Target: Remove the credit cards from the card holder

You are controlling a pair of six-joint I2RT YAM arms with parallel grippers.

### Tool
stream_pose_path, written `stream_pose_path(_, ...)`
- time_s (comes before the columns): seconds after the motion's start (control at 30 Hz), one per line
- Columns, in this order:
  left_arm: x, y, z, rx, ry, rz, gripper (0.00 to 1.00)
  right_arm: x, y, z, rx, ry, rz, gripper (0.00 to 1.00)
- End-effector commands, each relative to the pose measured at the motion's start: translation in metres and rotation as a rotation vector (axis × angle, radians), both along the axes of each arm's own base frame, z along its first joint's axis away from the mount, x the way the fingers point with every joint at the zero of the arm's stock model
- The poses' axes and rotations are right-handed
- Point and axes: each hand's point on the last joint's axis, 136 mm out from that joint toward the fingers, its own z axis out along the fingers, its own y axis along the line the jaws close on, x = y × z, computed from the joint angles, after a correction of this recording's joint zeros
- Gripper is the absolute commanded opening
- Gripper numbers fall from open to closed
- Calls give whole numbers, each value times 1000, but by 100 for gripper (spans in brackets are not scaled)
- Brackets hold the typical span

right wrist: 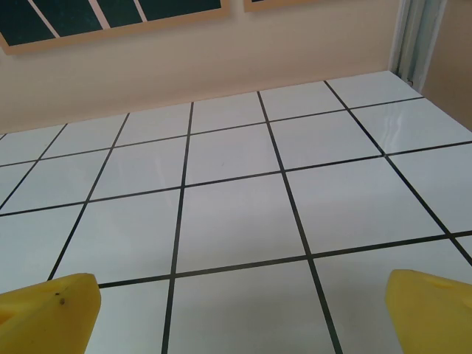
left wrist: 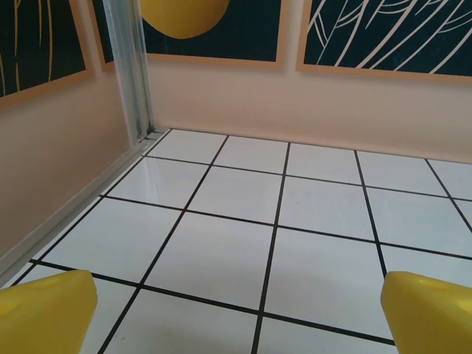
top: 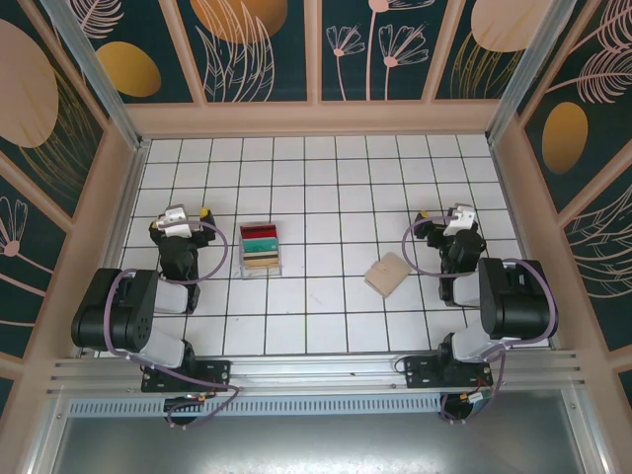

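Tan card holder (top: 387, 274) lies flat on the white tiled table (top: 326, 178). It appears closed as far as the overhead view shows. It is near the right tool (top: 450, 217) and well apart from the left tool (top: 180, 217). Red, teal and tan strips, judged to be the credit cards (top: 261, 245), stand in a clear tray (top: 261, 273) near the left tool. Whether any card is inside the holder cannot be determined.

Both tools hold nothing. The jaws stand fully apart, with yellow fingertips (left wrist: 46, 313) at the edges of each wrist view over bare tile.

Hazards:
- A thin, flat holder gives the jaws little to bite. A descent that is too shallow is likely to push it across the glossy tile instead of lifting it.
- One-tool handling may drag the holder along with a card. The second tool should pin the holder.
- A left-arm sweep towards the centre could strike the tray and spill its contents.
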Motion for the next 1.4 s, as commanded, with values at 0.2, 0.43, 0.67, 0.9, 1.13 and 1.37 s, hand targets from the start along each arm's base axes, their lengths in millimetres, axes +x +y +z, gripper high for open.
stream_pose_path(0.2,0,0,4,7,-22,-9,99,3,1,11,-9,-44,6,99)
stream_pose_path(0.43,0,0,4,7,-21,-10,99,3,1,11,-9,-44,6,99)
stream_pose_path(0.67,1,-1,3,5,-13,-15,99,3,1,11,-10,-45,6,99)
stream_pose_path(0.9,3,0,2,-10,-7,-37,99,3,1,11,-7,-44,10,99)
stream_pose_path(1.13,15,32,31,-69,105,174,99,1,-8,29,2,-33,-68,99)
stream_pose_path(1.37,17,40,92,-356,162,312,99,0,-12,79,206,-50,-114,99)
